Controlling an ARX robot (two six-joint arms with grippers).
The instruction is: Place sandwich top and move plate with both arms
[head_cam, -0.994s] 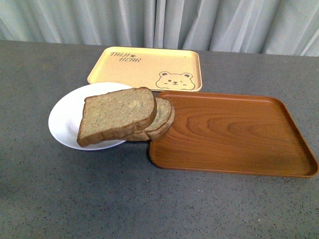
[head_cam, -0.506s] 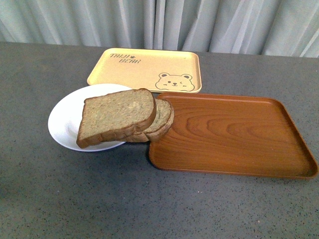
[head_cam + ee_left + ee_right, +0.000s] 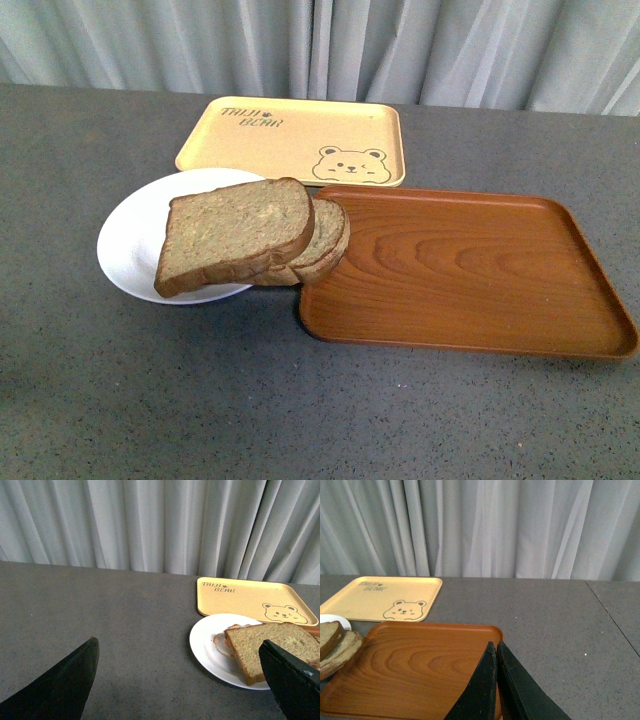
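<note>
Top point(image 3: 235, 235) sits on plate point(image 3: 130, 240); plate move pending. Left tool point(image 3: 177, 644) gapes, plate just ahead; right tool point(image 3: 496, 645) pinched empty: you must spread it first.

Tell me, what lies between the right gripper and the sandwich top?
Only the brown wooden tray, its surface bare. The right wrist view shows this stretch between the shut right gripper and the sandwich top.

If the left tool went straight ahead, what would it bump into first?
Probably the plate with the sandwich: the left tool is open, and the plate sits just ahead of its right jaw. Depth is unclear.
</note>
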